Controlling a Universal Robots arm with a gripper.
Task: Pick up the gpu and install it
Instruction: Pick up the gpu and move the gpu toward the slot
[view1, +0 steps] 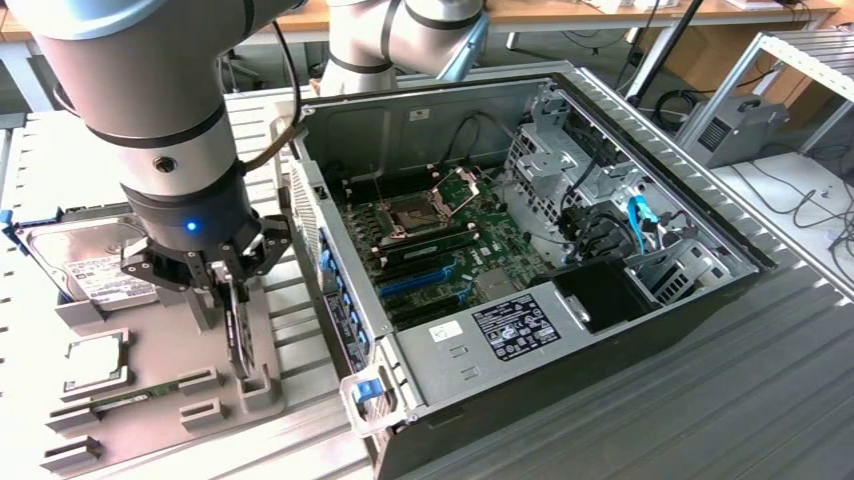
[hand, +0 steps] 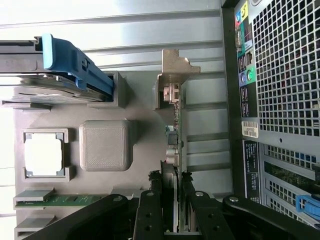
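Gripper (hand: 173, 177) sits low over the gpu (hand: 178, 125), its black fingers (hand: 157, 184) seemingly clamped on the card's two faces, while the card stands on edge in the grey tray (view1: 154, 350) just beside the open computer case (view1: 601, 400).

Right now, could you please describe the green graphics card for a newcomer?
Beside the open black computer case, on the exterior view's left, sits a grey tray. The thin green card with a silver end bracket stands on edge, clasped by the black gripper; its neighbours have no bracket.
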